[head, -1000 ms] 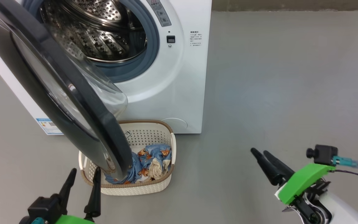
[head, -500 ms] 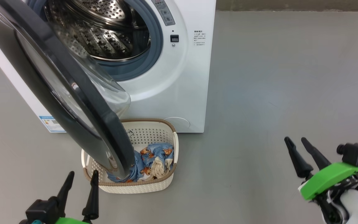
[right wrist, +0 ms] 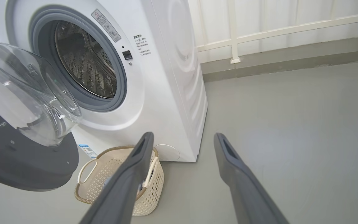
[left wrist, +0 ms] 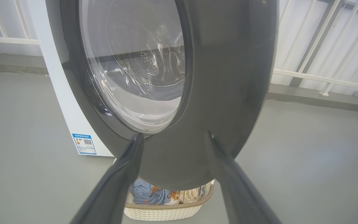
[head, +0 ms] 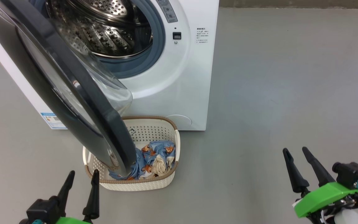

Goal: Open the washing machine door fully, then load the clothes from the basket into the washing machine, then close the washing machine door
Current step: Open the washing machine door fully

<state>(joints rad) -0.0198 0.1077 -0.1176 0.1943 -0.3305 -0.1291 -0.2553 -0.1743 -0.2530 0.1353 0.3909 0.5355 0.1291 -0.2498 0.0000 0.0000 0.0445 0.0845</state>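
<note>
Right hand (head: 295, 150) has swung out to 4 o'clock, leaving the left hand (head: 84, 171) nearer the half-open door (head: 101, 124) at its 12 o'clock; both hands gape wide, empty.

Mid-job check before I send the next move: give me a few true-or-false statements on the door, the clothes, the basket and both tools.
1. The washing machine door stands open. True.
2. The clothes are already in the drum. False: they lie in the basket, and the drum looks empty.
3. The left tool and the right tool are both open and hold nothing. True.
4. The basket stands beside the right wall of the washing machine. False: it stands on the floor in front of the machine, partly under the door's lower edge.
5. The right tool grips the door's rim. False: it hangs apart from the door, above bare floor.
</note>
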